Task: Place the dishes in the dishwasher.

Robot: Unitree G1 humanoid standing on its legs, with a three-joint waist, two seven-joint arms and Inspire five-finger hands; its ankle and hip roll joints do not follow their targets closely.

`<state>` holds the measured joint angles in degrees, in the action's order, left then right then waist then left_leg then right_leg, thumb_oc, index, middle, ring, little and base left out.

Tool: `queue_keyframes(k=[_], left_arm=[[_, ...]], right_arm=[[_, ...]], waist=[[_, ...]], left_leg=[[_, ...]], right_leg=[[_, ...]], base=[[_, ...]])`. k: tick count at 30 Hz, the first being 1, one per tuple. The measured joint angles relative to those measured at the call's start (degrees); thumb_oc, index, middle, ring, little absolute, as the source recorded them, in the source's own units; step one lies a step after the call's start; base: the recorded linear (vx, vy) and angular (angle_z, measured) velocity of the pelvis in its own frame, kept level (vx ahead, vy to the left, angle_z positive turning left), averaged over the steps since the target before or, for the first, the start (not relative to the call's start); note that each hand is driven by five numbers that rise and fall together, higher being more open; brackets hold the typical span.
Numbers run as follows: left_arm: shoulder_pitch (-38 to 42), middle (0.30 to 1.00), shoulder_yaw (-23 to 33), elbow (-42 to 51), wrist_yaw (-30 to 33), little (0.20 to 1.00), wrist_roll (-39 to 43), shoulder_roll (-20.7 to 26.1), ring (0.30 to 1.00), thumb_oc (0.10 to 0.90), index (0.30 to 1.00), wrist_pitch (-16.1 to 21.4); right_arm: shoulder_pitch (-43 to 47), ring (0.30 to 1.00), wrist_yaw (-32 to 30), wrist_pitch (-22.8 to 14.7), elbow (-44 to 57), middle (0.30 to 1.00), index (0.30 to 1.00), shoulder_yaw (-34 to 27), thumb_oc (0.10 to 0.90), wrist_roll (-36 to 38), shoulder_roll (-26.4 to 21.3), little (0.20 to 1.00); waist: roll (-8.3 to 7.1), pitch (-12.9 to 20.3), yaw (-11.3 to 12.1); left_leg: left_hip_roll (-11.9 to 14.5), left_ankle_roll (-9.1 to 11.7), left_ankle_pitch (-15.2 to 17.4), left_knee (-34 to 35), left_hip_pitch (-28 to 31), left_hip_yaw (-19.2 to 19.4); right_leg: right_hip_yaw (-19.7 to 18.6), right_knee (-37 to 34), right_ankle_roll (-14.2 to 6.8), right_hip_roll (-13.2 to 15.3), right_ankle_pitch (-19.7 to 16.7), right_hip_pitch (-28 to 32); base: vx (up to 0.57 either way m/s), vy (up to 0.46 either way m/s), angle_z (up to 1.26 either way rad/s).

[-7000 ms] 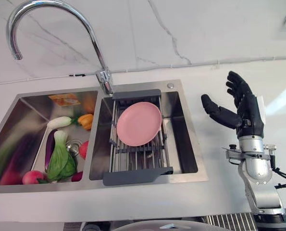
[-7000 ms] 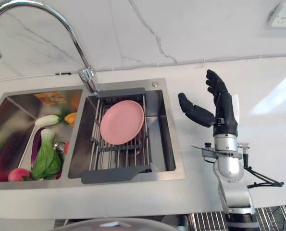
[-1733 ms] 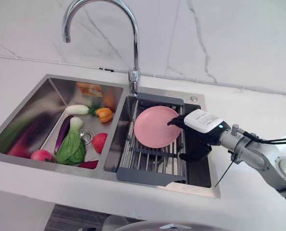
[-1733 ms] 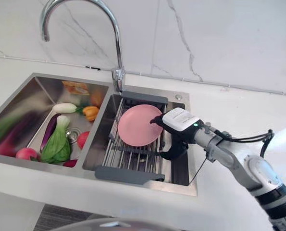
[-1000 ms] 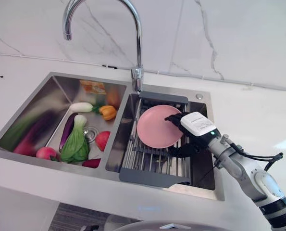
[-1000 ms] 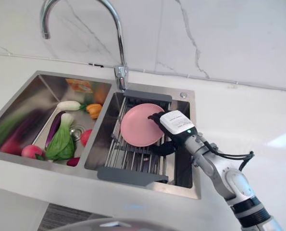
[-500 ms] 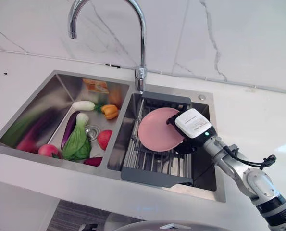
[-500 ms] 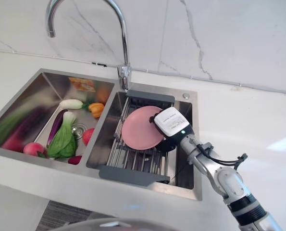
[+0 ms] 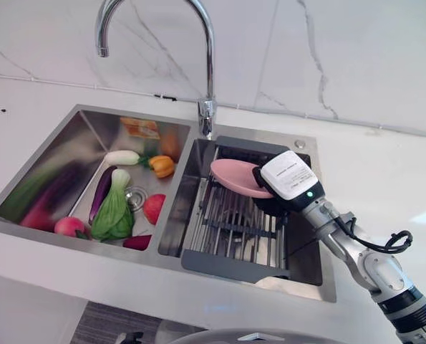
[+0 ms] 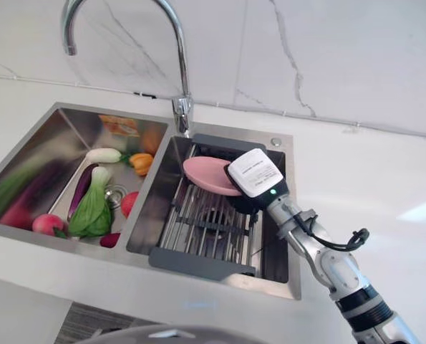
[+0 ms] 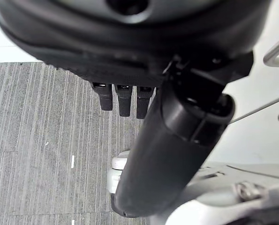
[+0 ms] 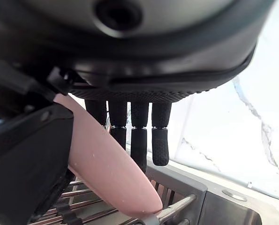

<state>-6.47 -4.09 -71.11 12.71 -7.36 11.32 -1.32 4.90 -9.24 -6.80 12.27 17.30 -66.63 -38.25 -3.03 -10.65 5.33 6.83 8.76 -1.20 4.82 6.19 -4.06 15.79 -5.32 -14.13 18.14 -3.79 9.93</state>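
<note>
A pink plate (image 9: 233,176) is held at a slant above the dish rack (image 9: 230,231) in the right basin of the sink. My right hand (image 9: 283,188) is shut on the plate's right rim. In the right wrist view the plate (image 12: 109,166) is pinched between the thumb and the fingers (image 12: 140,136), with the rack bars below. My left hand (image 11: 174,154) hangs idle over a grey floor, its fingers (image 11: 123,99) relaxed and holding nothing.
A tall curved faucet (image 9: 207,68) rises behind the divider between the basins. The left basin holds vegetables (image 9: 114,213) and fruit. White counter (image 9: 384,179) surrounds the steel sink (image 9: 309,276), and a marble wall stands behind it.
The plate leaned on the rack with my right hand closing on its rim. Now it is tipped up at a slant in that hand.
</note>
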Motion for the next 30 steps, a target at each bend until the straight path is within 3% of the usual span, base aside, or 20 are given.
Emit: queue_keyframes(k=[5, 10, 19, 22, 23, 24, 25, 27, 28, 29, 30], left_arm=[[-0.5, 0.9, 0.0, 0.0, 1.0, 0.9, 0.0, -0.5, 0.9, 0.8, 0.9, 0.0], [-1.6, 0.9, 0.0, 0.5, 1.1, 0.9, 0.0, -0.9, 0.9, 0.8, 0.9, 0.2], [-2.2, 0.9, -0.3, 1.3, 2.0, 0.9, -0.1, -1.7, 0.9, 0.8, 0.9, 0.3], [-1.5, 0.9, -1.8, 3.3, 2.7, 0.9, 0.0, -1.3, 0.9, 0.8, 0.9, 0.7], [-0.8, 0.9, -1.7, 4.1, 3.0, 0.9, 0.1, -1.0, 0.9, 0.8, 0.9, 0.9], [1.2, 0.9, -1.2, 3.6, 3.5, 0.9, 0.8, -1.0, 0.9, 0.8, 0.9, 1.0], [1.5, 0.9, -1.1, 3.4, 3.5, 0.9, 2.1, -1.0, 0.9, 0.8, 0.9, 1.1], [1.2, 0.9, -1.2, 3.1, 4.1, 0.9, 3.7, -1.1, 0.9, 0.8, 0.9, 1.3], [1.5, 0.9, -1.8, 2.8, 4.6, 0.9, 4.2, -1.1, 0.9, 0.8, 0.9, 1.2], [3.2, 0.9, -2.0, -0.3, 4.3, 0.9, 5.1, -0.6, 0.9, 0.8, 0.9, 0.0], [3.7, 0.9, -2.4, -2.3, 3.8, 0.9, 4.6, 0.3, 0.9, 0.8, 0.9, -0.4]], right_arm=[[-3.1, 0.3, -1.7, -0.1, 2.8, 0.3, 0.3, -3.1, 0.4, 11.8, 2.7, 0.3], [-5.6, 0.3, -2.7, -0.6, 4.4, 0.3, 0.3, -6.3, 0.4, 18.4, 3.3, 0.3], [-10.3, 0.3, -4.0, -0.8, 6.6, 0.3, 0.3, -12.9, 0.4, 29.3, 6.8, 0.3], [-9.8, 0.3, -5.6, -1.2, 7.9, 0.3, 0.3, -17.3, 0.4, 33.9, 6.8, 0.3], [-9.0, 0.3, -6.1, -1.3, 8.0, 0.3, 0.3, -18.4, 0.4, 35.8, 6.7, 0.3], [-7.7, 0.3, -6.5, -1.2, 8.2, 0.3, 0.3, -20.0, 0.4, 37.2, 6.7, 0.3], [-6.1, 0.3, -6.6, -1.1, 8.2, 0.3, 0.3, -20.2, 0.4, 37.9, 6.5, 0.3], [-3.4, 0.3, -7.0, -1.4, 8.6, 0.3, 0.3, -20.5, 0.4, 38.2, 6.2, 0.3], [-4.0, 0.3, -7.8, -1.7, 9.0, 0.3, 0.3, -22.2, 0.4, 38.5, 6.0, 0.3], [-6.6, 0.3, -9.6, -1.6, 9.1, 0.3, 0.3, -26.1, 0.4, 39.1, 6.6, 0.3], [-7.9, 0.3, -9.7, -0.6, 9.2, 0.3, 0.3, -28.2, 0.4, 39.6, 8.3, 0.3]], waist=[[0.79, 0.6, -1.4], [1.53, 1.2, -2.8], [3.22, 2.2, -3.3], [3.39, 1.9, -3.5], [2.63, 1.3, -3.7], [1.46, -0.4, -3.7], [1.49, -0.4, -2.8], [1.63, -0.4, -2.6], [1.87, -0.6, -3.7], [1.11, -1.5, -5.5], [-0.93, -2.5, -8.2]], left_leg=[[0.0, 0.0, 0.0, 0.2, -0.1, 0.5], [0.1, 0.0, 0.0, 0.3, -0.2, 0.7], [0.3, 0.1, 0.0, 0.3, -0.7, 0.5], [0.0, 0.5, 0.0, -3.5, -4.4, 0.4], [-0.6, 1.0, 0.4, -8.3, -8.1, 0.3], [-1.2, 1.3, 1.6, -14.9, -11.7, -1.4], [-2.4, 1.5, 4.1, -17.8, -12.4, -6.1], [-3.3, 0.5, 11.1, -22.9, -11.5, -15.1], [-3.3, 0.2, 15.2, -24.3, -10.6, -19.0], [-5.1, -3.2, 19.1, -24.5, -8.8, -20.2], [-7.2, -4.8, 19.4, -24.0, -7.6, -17.8]], right_leg=[[-0.5, 0.0, 0.0, 0.0, 0.0, -0.6], [-0.7, 0.0, 0.0, 0.0, 0.0, -0.9], [-0.3, -0.3, -0.1, -0.2, 0.0, -1.0], [0.6, 0.3, 0.0, -0.4, 0.1, -2.8], [-0.3, 2.1, 1.5, -0.2, 1.0, -4.8], [-1.0, 3.7, 1.5, 0.1, 1.1, -6.1], [-3.9, 5.4, 1.7, 0.0, 1.2, -8.7], [-11.1, 8.2, 1.8, -1.1, 1.1, -13.2], [-14.7, 8.7, 1.5, -2.1, 0.9, -14.1], [-17.2, 8.0, 1.6, -1.2, 0.3, -14.0], [-18.3, 7.5, 3.3, 0.2, -2.2, -14.4]], base=[[0.01, -0.008, -0.03], [0.0, -0.01, -0.02], [-0.01, -0.015, 0.02], [-0.18, 0.011, 0.18], [-0.2, 0.126, 0.16], [-0.18, 0.194, -0.31], [-0.09, 0.275, -0.82], [0.01, 0.417, -1.59], [-0.01, 0.618, -1.69], [-0.09, 0.539, -1.24], [-0.23, 0.51, -1.33]])
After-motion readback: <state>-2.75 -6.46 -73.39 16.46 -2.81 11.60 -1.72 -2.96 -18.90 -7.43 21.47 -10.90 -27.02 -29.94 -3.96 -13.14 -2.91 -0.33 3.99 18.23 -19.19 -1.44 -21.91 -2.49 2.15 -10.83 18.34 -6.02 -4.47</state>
